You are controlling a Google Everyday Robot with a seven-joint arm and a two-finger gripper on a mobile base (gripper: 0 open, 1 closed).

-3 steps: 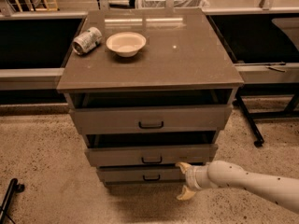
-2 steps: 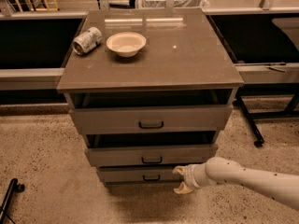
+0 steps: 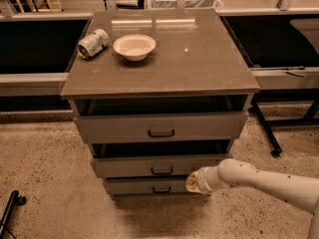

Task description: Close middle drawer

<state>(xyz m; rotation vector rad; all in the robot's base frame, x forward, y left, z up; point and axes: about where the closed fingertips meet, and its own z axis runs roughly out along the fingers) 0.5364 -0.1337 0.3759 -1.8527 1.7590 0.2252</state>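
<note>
Middle drawer (image 3: 134, 166) sits lower centre of frame, pulled partway out of cabinet (image 3: 199, 63), dark gap above its face. Gripper (image 3: 191, 182) is low, right of centre, right up at drawer's right end. Apart or together, can't make out. Upper left on top: tipped can (image 3: 92, 43), bowl (image 3: 134, 46) beside it.
</note>
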